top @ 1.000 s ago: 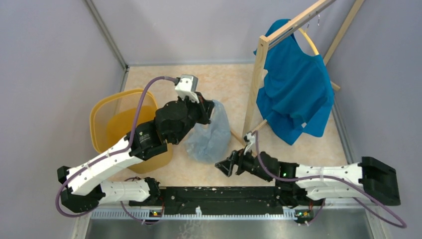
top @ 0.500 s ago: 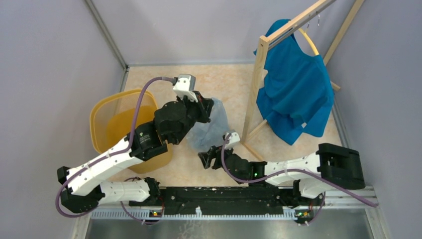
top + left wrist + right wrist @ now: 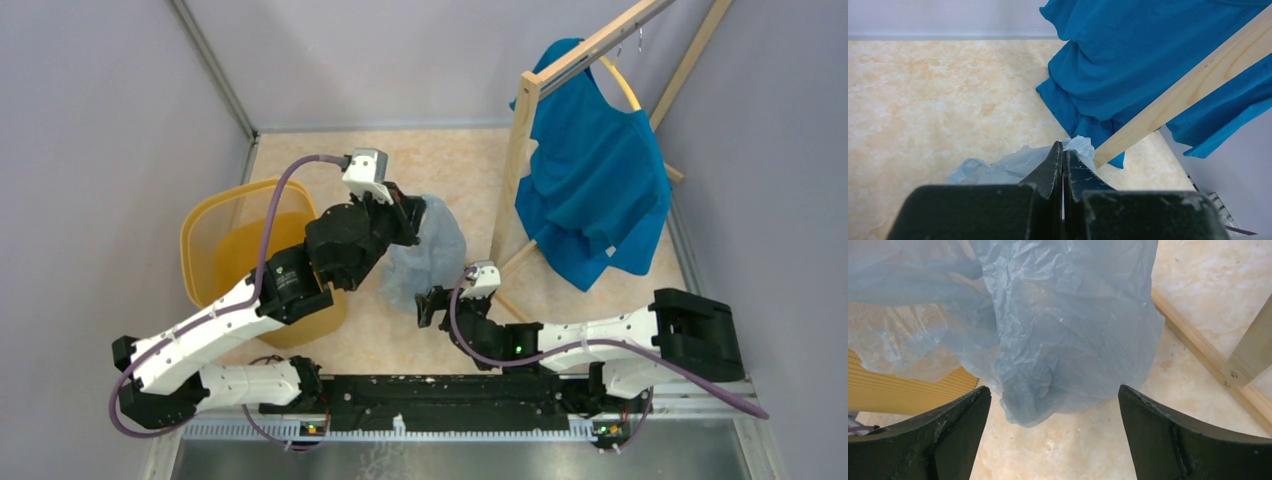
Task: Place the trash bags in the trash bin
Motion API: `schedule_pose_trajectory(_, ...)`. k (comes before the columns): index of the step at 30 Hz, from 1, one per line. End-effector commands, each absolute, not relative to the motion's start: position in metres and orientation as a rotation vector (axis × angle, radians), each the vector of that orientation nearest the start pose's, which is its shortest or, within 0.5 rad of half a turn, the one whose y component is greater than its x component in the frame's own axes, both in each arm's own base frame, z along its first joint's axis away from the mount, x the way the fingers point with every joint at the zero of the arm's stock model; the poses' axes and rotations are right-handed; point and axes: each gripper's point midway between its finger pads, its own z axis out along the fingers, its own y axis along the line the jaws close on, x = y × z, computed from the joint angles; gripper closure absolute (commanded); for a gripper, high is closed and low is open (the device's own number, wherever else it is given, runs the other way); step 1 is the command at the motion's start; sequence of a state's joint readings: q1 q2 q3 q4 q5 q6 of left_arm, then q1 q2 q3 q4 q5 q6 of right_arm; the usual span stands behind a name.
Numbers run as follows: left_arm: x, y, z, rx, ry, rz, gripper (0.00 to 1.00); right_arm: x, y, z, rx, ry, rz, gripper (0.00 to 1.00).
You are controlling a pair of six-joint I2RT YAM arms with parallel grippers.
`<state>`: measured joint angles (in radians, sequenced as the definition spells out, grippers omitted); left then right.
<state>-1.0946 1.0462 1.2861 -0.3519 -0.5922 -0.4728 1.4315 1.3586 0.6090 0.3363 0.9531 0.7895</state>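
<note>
Top view: the thin, translucent pale blue-grey plastic trash bag (image 3: 432, 262) hangs at frame centre, right of the yellow-orange plastic bin (image 3: 205, 235). The loose film may slip free or snag the rim.

Left wrist view: the left gripper (image 3: 1063, 162) is pinched tight on film.

Right wrist view: the right gripper (image 3: 1053, 395) gapes wide around the bag's bottom, gripping nothing.

I count one trash bag (image 3: 432, 255) and one trash bin (image 3: 225, 250). There is also one blue shirt (image 3: 595, 190) and one wooden rack (image 3: 515, 160). The robot arms are two in number: one left arm (image 3: 230, 310) and one right arm (image 3: 590, 335).
</note>
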Motion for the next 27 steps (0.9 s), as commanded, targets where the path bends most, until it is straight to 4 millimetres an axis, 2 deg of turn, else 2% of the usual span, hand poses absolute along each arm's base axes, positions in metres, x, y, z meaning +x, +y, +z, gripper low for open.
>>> schedule_pose_trajectory(1,0.222,-0.263,0.406,0.085,1.689,-0.737,1.00,0.183,0.331,0.169,0.058,1.785,0.638,0.01)
schedule_pose_trajectory(4,0.217,-0.267,0.407,0.115,1.696,-0.767,1.00,0.196,0.324,0.173,0.103,1.779,0.609,0.04)
schedule_pose_trajectory(8,0.213,-0.260,0.412,0.120,1.692,-0.772,1.00,0.212,0.319,0.167,0.169,1.781,0.592,0.19)
schedule_pose_trajectory(11,0.209,-0.254,0.417,0.122,1.679,-0.781,1.00,0.217,0.322,0.160,0.165,1.786,0.595,0.44)
schedule_pose_trajectory(13,0.205,-0.250,0.421,0.127,1.668,-0.795,1.00,0.217,0.328,0.157,0.122,1.784,0.603,0.67)
schedule_pose_trajectory(17,0.202,-0.238,0.426,0.141,1.653,-0.772,1.00,0.214,0.328,0.150,0.028,1.779,0.596,0.97)
schedule_pose_trajectory(18,0.202,-0.233,0.427,0.140,1.650,-0.751,1.00,0.213,0.326,0.147,-0.002,1.779,0.593,1.00)
schedule_pose_trajectory(21,0.206,-0.210,0.431,0.118,1.647,-0.647,1.00,0.208,0.319,0.136,-0.098,1.782,0.589,1.00)
schedule_pose_trajectory(27,0.211,-0.174,0.441,0.106,1.641,-0.470,1.00,0.205,0.296,0.115,-0.159,1.820,0.634,1.00)
